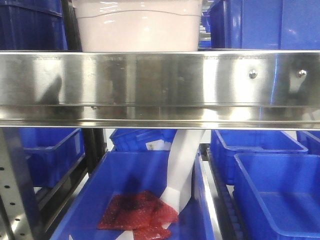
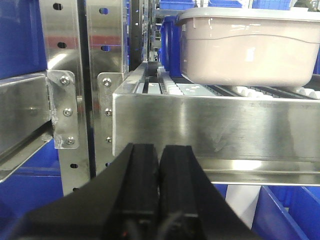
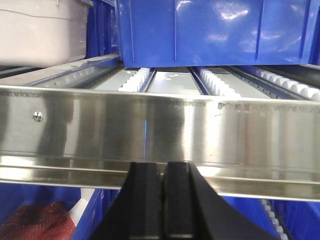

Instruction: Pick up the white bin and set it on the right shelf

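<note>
The white bin (image 1: 137, 25), an off-white pinkish tub, stands on the steel right shelf just behind its broad shiny front rail (image 1: 160, 85). In the left wrist view the white bin (image 2: 247, 47) rests on the shelf rollers, up and to the right of my left gripper (image 2: 159, 150), which is shut and empty below the rail (image 2: 215, 127). My right gripper (image 3: 163, 167) is also shut and empty, just under the rail (image 3: 160, 127); a corner of the white bin (image 3: 40, 32) shows at the upper left.
Blue crates flank the bin on the shelf (image 1: 265, 22) (image 3: 220, 30). Below the shelf are more blue crates (image 1: 277, 195); one (image 1: 120, 175) holds a red mesh bag (image 1: 137, 215) and a white sheet. Perforated steel uprights (image 2: 65, 75) stand at the left.
</note>
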